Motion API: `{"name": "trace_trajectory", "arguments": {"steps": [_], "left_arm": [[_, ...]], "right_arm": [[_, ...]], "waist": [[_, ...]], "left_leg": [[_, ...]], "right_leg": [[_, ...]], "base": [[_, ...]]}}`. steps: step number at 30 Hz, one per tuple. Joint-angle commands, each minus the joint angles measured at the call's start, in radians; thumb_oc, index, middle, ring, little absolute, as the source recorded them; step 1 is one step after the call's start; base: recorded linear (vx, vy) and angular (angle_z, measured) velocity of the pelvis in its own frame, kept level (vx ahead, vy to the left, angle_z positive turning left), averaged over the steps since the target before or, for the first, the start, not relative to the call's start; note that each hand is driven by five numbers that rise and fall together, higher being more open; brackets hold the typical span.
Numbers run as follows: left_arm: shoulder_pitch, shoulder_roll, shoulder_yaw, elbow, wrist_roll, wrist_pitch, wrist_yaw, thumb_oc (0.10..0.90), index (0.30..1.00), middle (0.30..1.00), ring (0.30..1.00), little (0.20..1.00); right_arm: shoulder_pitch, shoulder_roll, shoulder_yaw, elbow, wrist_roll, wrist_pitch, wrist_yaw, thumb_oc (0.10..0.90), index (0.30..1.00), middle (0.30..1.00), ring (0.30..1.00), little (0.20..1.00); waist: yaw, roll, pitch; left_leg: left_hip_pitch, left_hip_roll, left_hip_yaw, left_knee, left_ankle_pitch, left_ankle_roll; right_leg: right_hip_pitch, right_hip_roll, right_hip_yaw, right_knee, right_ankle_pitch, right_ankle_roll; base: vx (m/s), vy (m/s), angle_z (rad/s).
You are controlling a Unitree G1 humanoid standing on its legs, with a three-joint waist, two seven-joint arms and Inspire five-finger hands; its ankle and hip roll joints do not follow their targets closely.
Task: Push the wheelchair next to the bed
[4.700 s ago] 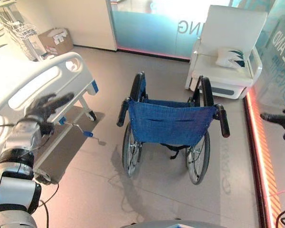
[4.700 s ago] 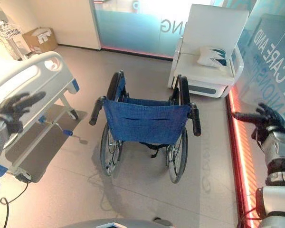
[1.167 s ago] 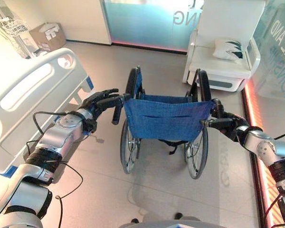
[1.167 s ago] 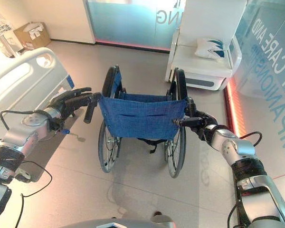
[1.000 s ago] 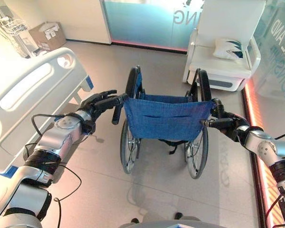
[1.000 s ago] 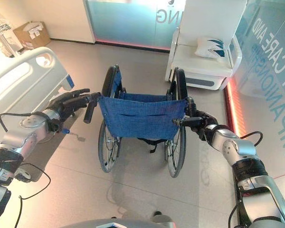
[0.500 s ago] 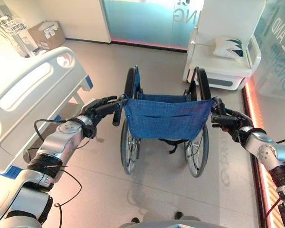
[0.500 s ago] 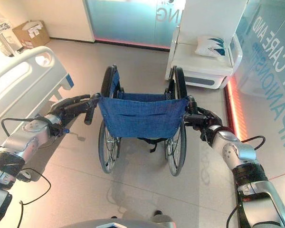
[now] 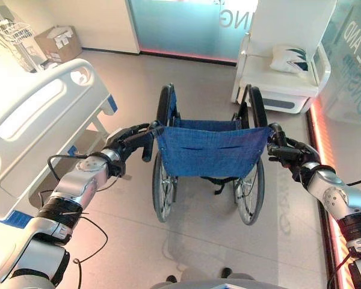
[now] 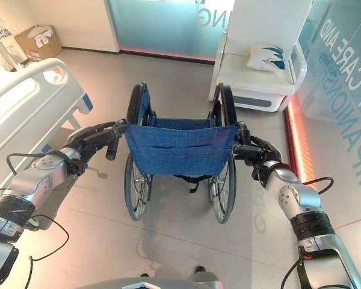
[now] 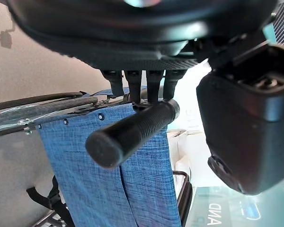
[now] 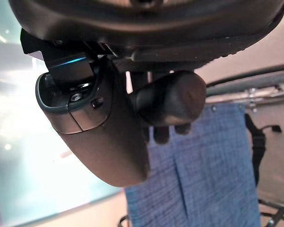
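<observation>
Left eye view: wheelchair (image 9: 212, 150) is standing mid-floor, bed (image 9: 42, 114) well apart on its left. Left hand (image 9: 127, 139) is lying on its handle, fingers straight; right hand (image 10: 257, 153) is curling round the other. Advisable: close left fully, then push evenly, steering left.

Wheelchair (image 9: 210, 153) centre floor, bed (image 9: 30, 120) to its left, armchair (image 9: 286, 60) behind right
</observation>
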Motion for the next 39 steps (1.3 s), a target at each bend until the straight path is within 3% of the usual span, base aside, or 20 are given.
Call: {"name": "trace_trajectory", "arguments": {"steps": [1, 16, 19, 28, 31, 39], "left_arm": [[-0.06, -0.008, 0.107, -0.052, -0.115, -0.01, 0.03, 0.8, 0.9, 0.9, 0.9, 0.9], [-0.028, -0.037, 0.094, -0.156, -0.216, 0.095, -0.001, 0.8, 0.9, 0.9, 0.9, 0.9], [-0.051, -0.018, 0.058, -0.17, -0.144, 0.135, -0.026, 0.8, 0.9, 0.9, 0.9, 0.9], [-0.136, 0.037, -0.023, -0.115, 0.008, 0.154, -0.06, 0.8, 0.9, 0.9, 0.9, 0.9], [-0.195, 0.07, -0.069, -0.063, 0.129, 0.174, -0.062, 0.8, 0.9, 0.9, 0.9, 0.9], [-0.263, 0.058, -0.133, 0.055, 0.164, 0.247, -0.074, 0.8, 0.9, 0.9, 0.9, 0.9]], "right_arm": [[-0.03, 0.008, -0.022, -0.135, -0.021, -0.129, 0.031, 0.4, 0.3, 0.3, 0.3, 0.3], [-0.01, 0.026, -0.005, -0.141, -0.017, -0.129, 0.024, 0.4, 0.3, 0.3, 0.3, 0.3], [-0.019, 0.023, 0.006, -0.136, -0.011, -0.127, 0.018, 0.4, 0.3, 0.3, 0.3, 0.3], [-0.047, 0.01, 0.043, -0.116, 0.017, -0.127, 0.015, 0.4, 0.3, 0.3, 0.3, 0.3], [-0.062, 0.006, 0.059, -0.097, 0.026, -0.13, 0.023, 0.4, 0.3, 0.3, 0.3, 0.3], [-0.086, 0.014, 0.076, -0.061, 0.028, -0.135, 0.039, 0.4, 0.3, 0.3, 0.3, 0.3]], "waist": [[0.021, -0.007, -0.043], [0.032, -0.005, -0.033], [0.032, -0.002, -0.033], [0.026, 0.001, -0.034], [0.02, 0.004, -0.033], [0.005, 0.008, -0.028]], "left_leg": [[-0.039, -0.057, 0.047, 0.003, -0.006, 0.008], [-0.038, -0.057, 0.045, 0.003, -0.002, 0.008], [-0.038, -0.058, 0.045, 0.003, -0.002, 0.008], [-0.037, -0.061, 0.045, 0.003, -0.002, 0.01], [-0.037, -0.064, 0.047, 0.003, -0.001, 0.011], [-0.036, -0.067, 0.051, 0.003, -0.001, 0.014]], "right_leg": [[-0.021, 0.034, -0.04, 0.053, -0.017, -0.009], [-0.02, 0.031, -0.06, 0.059, -0.017, -0.006], [-0.02, 0.031, -0.062, 0.06, -0.017, -0.005], [-0.02, 0.032, -0.057, 0.058, -0.014, -0.003], [-0.023, 0.034, -0.049, 0.058, -0.011, -0.002], [-0.029, 0.036, -0.036, 0.061, -0.009, -0.001]], "base": [[0.0, 0.0, 0.0], [0.0, 0.0, 0.0], [0.0, 0.0, 0.0], [0.0, 0.0, 0.0], [0.0, 0.0, 0.0], [0.0, 0.0, 0.0]]}}
